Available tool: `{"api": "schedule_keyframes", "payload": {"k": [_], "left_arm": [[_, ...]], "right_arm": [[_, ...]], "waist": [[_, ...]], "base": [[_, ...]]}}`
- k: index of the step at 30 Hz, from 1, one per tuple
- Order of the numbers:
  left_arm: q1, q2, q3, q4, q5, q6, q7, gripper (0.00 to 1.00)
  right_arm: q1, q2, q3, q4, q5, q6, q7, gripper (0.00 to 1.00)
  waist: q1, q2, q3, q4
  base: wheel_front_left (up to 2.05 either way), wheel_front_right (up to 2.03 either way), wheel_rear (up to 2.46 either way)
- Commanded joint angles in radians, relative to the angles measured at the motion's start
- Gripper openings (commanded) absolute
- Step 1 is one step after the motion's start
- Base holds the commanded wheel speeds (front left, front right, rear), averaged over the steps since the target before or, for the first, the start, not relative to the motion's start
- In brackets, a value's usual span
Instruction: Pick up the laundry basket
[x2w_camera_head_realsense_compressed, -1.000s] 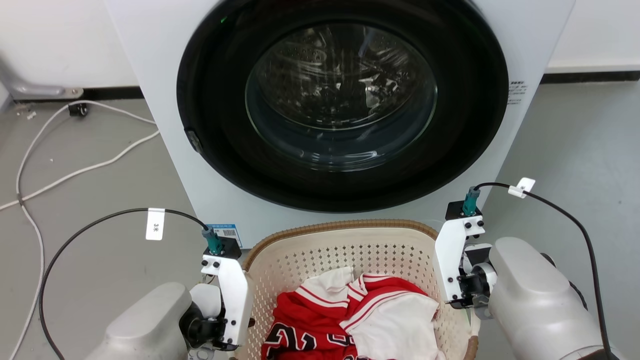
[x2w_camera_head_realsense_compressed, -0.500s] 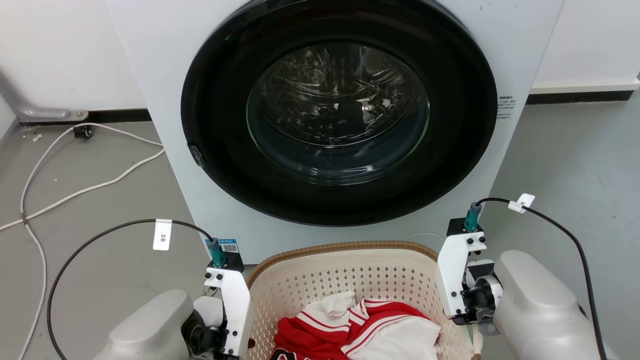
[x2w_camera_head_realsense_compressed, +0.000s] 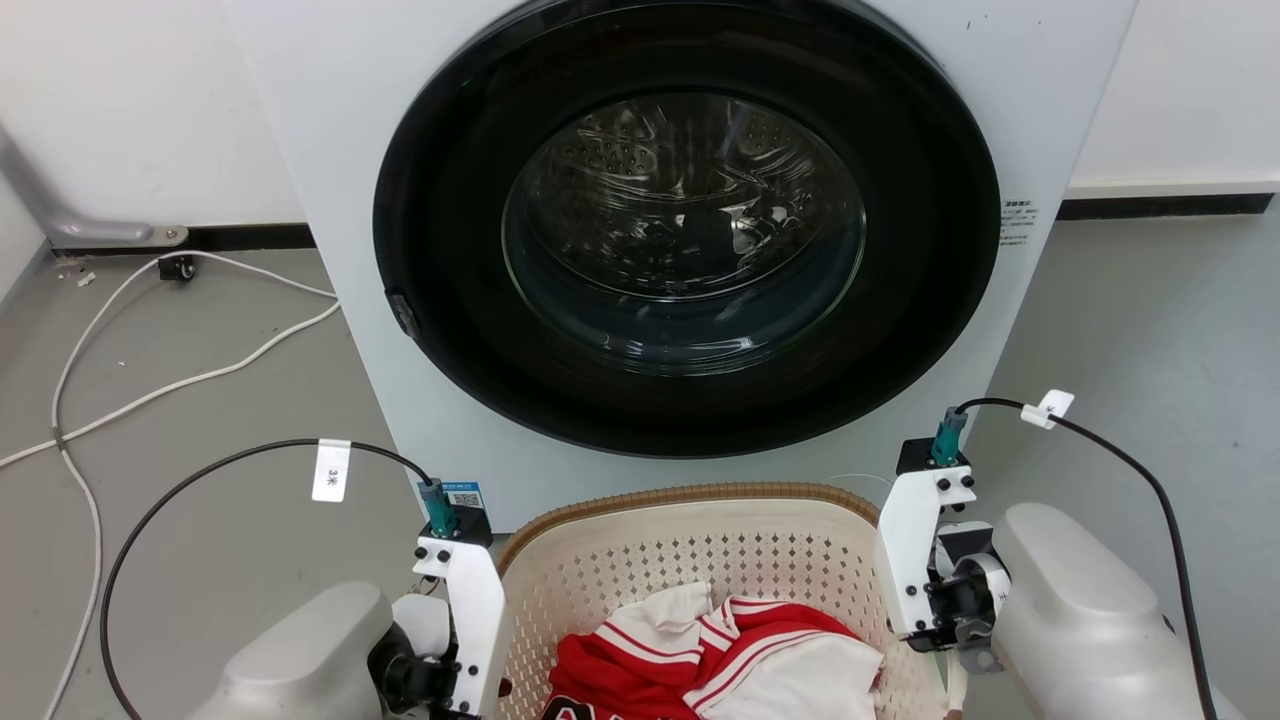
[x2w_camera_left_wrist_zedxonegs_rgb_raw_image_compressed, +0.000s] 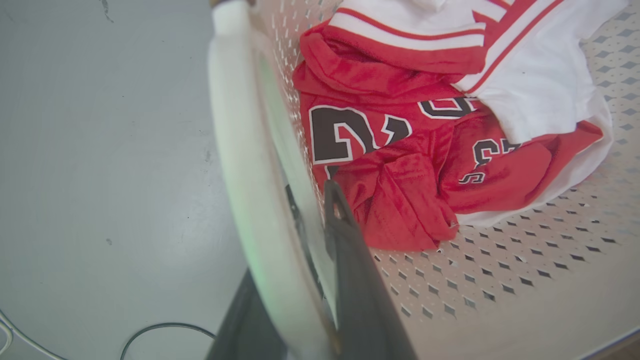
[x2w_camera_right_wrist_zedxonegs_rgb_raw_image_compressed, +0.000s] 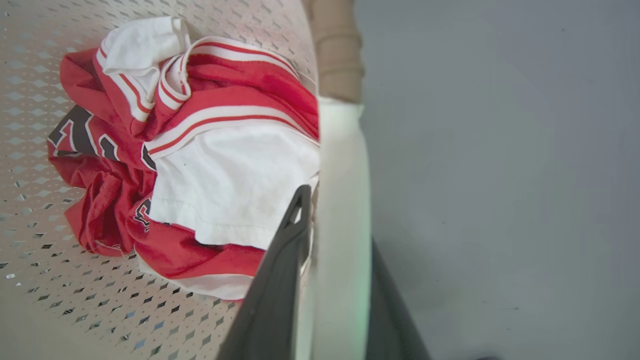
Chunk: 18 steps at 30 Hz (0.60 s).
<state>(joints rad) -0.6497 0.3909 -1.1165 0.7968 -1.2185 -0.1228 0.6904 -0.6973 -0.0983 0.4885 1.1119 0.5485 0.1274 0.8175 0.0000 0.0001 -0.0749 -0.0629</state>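
Camera alone has shifted. Left gripper (x2w_camera_left_wrist_zedxonegs_rgb_raw_image_compressed: 305, 225) and right gripper (x2w_camera_right_wrist_zedxonegs_rgb_raw_image_compressed: 340, 220) clench the handles (x2w_camera_left_wrist_zedxonegs_rgb_raw_image_compressed: 240, 150) of the laundry basket (x2w_camera_head_realsense_compressed: 680, 560); raise both together, level, off the floor (x2w_camera_head_realsense_compressed: 200, 400).

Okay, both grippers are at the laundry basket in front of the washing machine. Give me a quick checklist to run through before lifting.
1. The left gripper straddles the left handle and closes on it: ok.
2. The right gripper straddles the right handle likewise: ok.
3. The jersey lies inside the laundry basket, nothing seen over the rim: ok.
4. The washing machine door is shut, not jutting over the basket: ok.
5. The white cable on the floor lies off to the left, apart from the basket: ok.
6. Basket bottom free of the floor: cannot tell.
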Motion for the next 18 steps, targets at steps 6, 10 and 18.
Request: {"api": "schedule_keyframes", "payload": {"k": [6,10,18], "left_arm": [[-0.013,0.003,-0.026,0.009,0.008,-0.013,-0.016,0.0],[-0.019,0.004,-0.036,0.011,0.001,-0.013,-0.02,0.0],[-0.024,0.0,-0.055,0.013,-0.012,-0.013,-0.033,0.0]], "right_arm": [[-0.021,-0.019,0.011,-0.003,0.019,0.009,-0.018,0.0],[-0.027,-0.017,0.021,0.001,0.028,0.009,-0.019,0.0],[-0.022,-0.02,0.047,0.001,0.048,0.009,-0.023,0.0]], "waist": [[0.0,-0.0001,-0.001,0.004],[0.0,-0.0001,-0.002,0.004],[0.0,-0.0001,-0.006,0.002]], "base": [[0.0,0.0,0.0],[0.0,0.0,0.0],[0.0,0.0,0.0]]}}
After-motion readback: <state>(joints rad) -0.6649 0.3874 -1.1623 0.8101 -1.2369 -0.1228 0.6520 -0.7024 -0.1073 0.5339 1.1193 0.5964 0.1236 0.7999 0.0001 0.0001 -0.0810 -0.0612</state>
